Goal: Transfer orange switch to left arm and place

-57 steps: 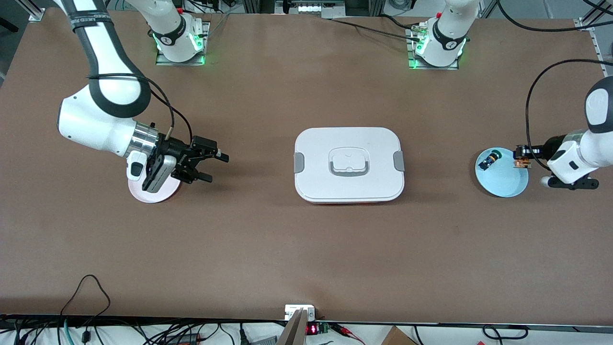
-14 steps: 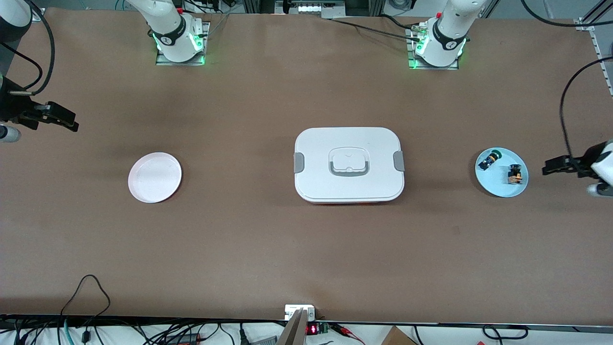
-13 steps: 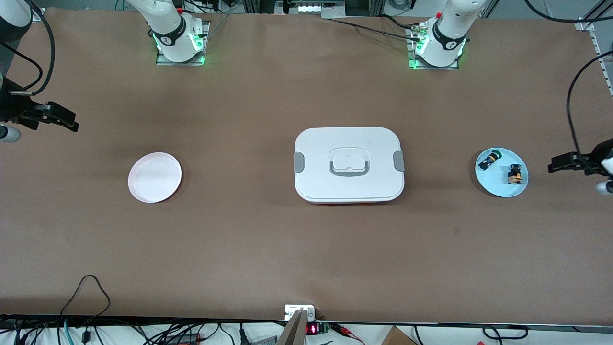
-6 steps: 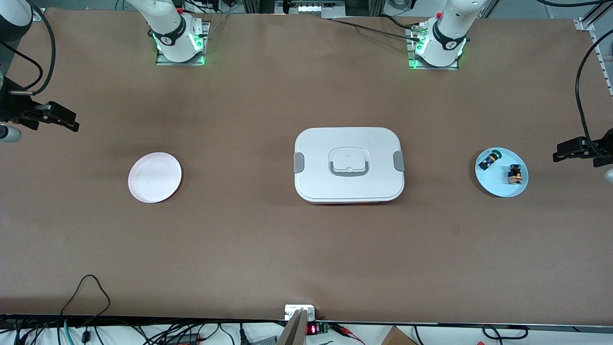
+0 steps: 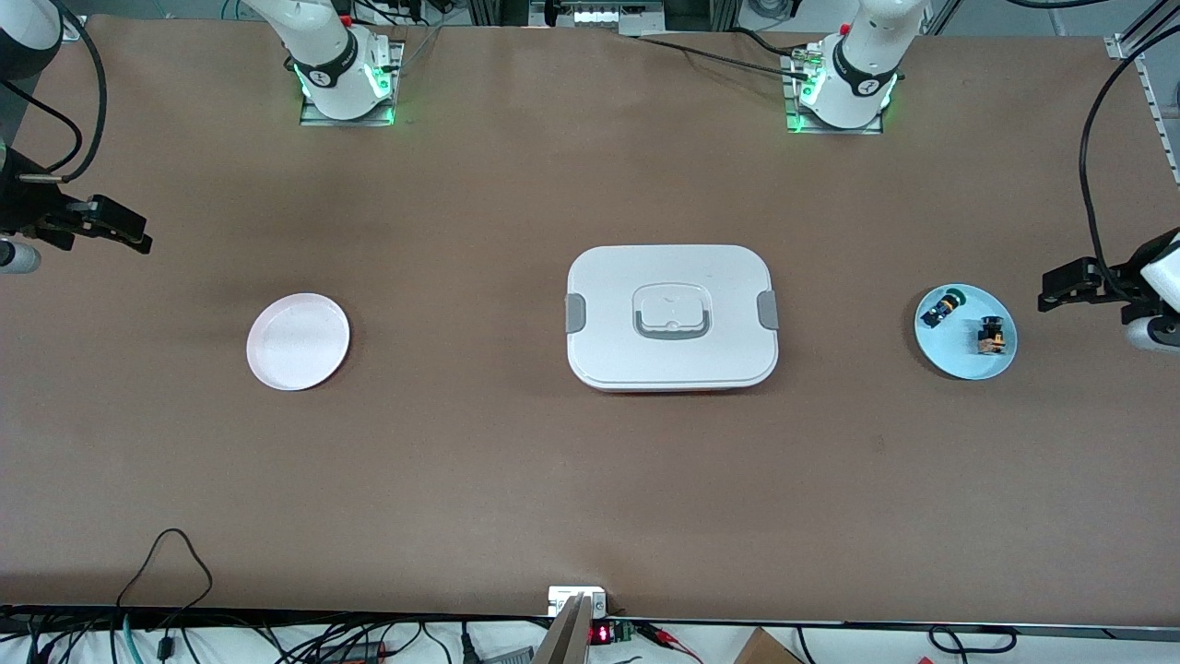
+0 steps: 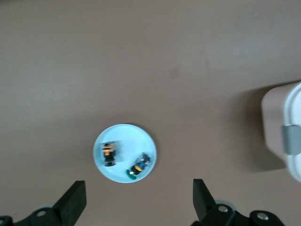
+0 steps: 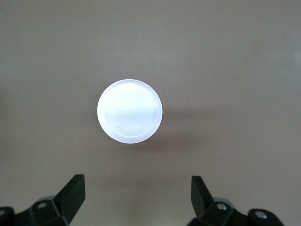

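Orange switch (image 5: 991, 337) lies on the blue plate (image 5: 959, 364), close beside the green-capped switch (image 5: 941, 306). Left gripper (image 5: 1060, 286) and right gripper (image 5: 115, 229) hover open, empty. Risk: grasping the wrong switch, or striking the box (image 5: 671, 316) mid-transfer.

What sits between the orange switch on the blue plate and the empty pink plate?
The box stands mid-table, squarely on the line from the orange switch on the blue plate to the pink plate. Nothing lies between the open left gripper and the switch.
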### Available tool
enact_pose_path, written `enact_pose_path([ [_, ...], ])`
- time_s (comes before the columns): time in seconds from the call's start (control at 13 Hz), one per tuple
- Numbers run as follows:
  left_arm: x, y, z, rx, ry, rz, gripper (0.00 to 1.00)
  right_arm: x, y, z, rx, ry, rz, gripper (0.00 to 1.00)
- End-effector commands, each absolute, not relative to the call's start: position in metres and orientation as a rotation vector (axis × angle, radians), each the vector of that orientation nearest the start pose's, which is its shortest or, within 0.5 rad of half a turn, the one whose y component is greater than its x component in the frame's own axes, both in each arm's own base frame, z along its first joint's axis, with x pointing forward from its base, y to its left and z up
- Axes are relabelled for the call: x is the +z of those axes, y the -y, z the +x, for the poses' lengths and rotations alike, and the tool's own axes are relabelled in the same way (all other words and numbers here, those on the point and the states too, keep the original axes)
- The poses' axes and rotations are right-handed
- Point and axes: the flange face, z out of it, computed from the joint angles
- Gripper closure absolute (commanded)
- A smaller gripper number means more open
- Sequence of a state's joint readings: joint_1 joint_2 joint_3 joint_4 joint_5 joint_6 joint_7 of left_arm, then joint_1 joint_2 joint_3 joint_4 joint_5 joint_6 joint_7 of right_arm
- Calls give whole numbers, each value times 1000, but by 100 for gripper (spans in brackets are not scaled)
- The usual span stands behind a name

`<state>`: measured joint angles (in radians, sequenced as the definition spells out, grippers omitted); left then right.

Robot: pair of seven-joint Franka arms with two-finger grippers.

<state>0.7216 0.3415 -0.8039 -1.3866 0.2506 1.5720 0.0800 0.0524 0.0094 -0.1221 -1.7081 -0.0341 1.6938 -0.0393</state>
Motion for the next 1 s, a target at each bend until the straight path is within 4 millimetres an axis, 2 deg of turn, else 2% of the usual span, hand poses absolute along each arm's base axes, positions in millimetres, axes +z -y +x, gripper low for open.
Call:
enact_pose_path([
  [0.0,591,-31,614,103,-172,-3151,0,570,41,563,31,-46,-3168,0],
  [0.15,612,-11,593,82,-148,-3127,0,570,41,564,31,-46,-3168,0],
  [0.23,621,2,577,81,-158,-3113,0,570,42,563,31,-48,-3169,0],
  [0.39,627,12,548,89,-91,-3126,0,570,41,563,34,-44,-3168,0],
  [0.46,622,14,538,101,-74,-3133,0,570,40,563,36,-44,-3168,0],
  [0.62,609,7,531,49,-53,-3155,0,570,39,563,36,-42,-3165,0],
  [0.93,617,4,532,20,22,-3161,0,570,39,563,36,-37,-3166,0],
])
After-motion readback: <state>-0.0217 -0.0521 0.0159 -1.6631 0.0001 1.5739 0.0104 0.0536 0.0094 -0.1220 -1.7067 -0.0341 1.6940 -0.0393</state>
